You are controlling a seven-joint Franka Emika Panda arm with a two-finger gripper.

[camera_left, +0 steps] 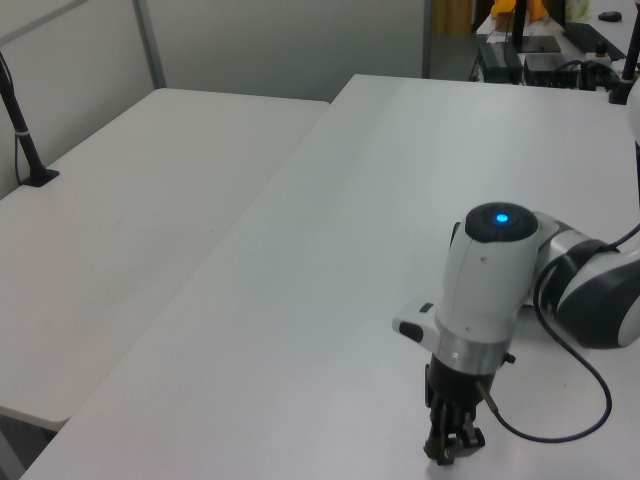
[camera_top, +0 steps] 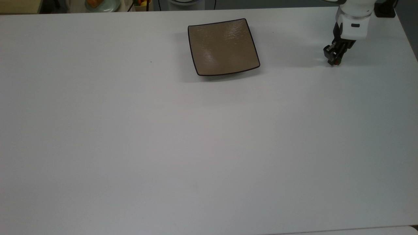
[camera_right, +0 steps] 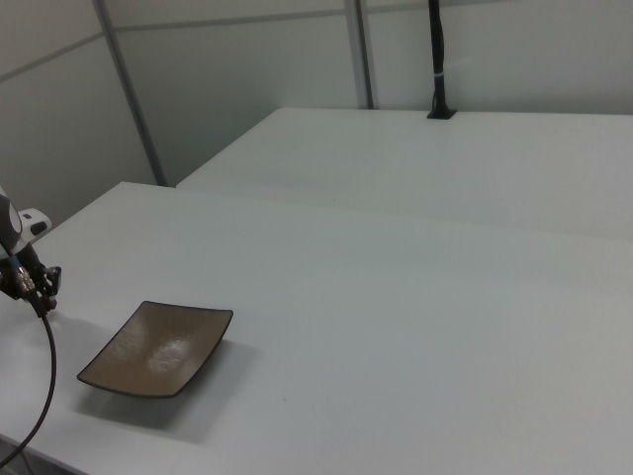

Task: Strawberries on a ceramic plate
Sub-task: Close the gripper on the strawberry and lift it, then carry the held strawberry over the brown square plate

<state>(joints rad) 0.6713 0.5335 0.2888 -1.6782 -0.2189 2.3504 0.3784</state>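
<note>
No readable text, label, brand, number or sign anywhere, neither near the claw nor farther off.

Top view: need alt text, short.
A white robot arm's claw is closed on a tiny red strawberry at the top view's upper right of a white table. A square tan ceramic plate sits empty to its left.

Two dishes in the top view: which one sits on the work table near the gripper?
The square tan-brown ceramic plate with the dark rim, empty on the white table. The pale green round dish sits beyond the table's far edge, much farther from the gripper.
</note>
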